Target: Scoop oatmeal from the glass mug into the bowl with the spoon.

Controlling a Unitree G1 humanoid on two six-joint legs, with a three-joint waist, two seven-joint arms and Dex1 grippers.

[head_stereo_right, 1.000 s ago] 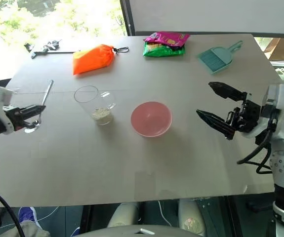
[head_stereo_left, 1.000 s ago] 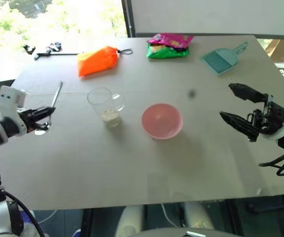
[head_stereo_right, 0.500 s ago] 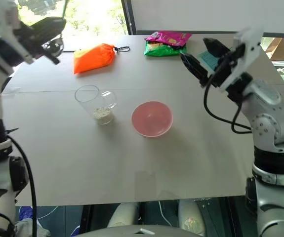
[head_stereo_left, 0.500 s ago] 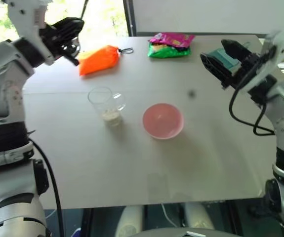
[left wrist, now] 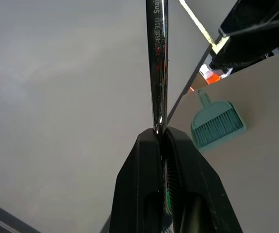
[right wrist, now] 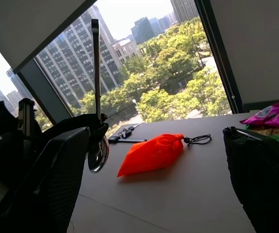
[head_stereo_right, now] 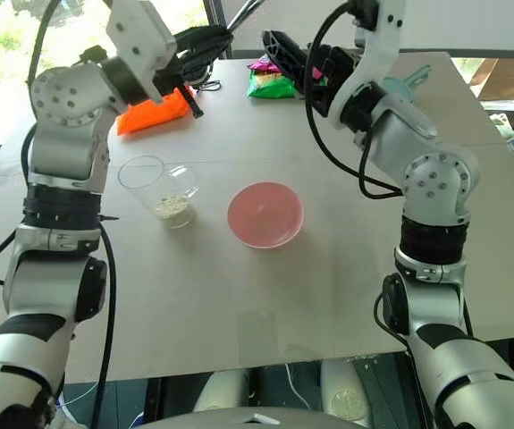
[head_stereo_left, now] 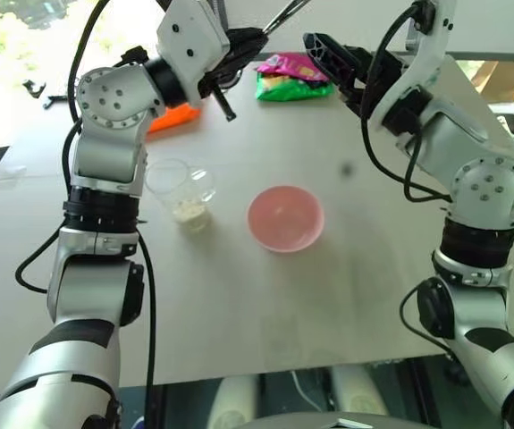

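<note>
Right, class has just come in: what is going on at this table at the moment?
The robot has both arms raised above the table. Its left gripper is shut on the spoon, handle pointing upward. The right gripper is open and holds nothing, close beside the left one. Below them the glass mug stands with a little oatmeal at its bottom, and the pink bowl beside it looks empty. No scooping has begun.

Bench (head_stereo_right: 265, 295): glass mug (head_stereo_right: 154, 190) left of bowl (head_stereo_right: 265, 214), apart, both near centre; oatmeal (head_stereo_right: 172, 206) in mug. Behind mug, a pouch (head_stereo_right: 145, 112); snack packet (head_stereo_left: 292, 79) at far edge; dustpan (left wrist: 217, 125) far right. Spoon (left wrist: 157, 63) above far edge, clear of the bench.
</note>
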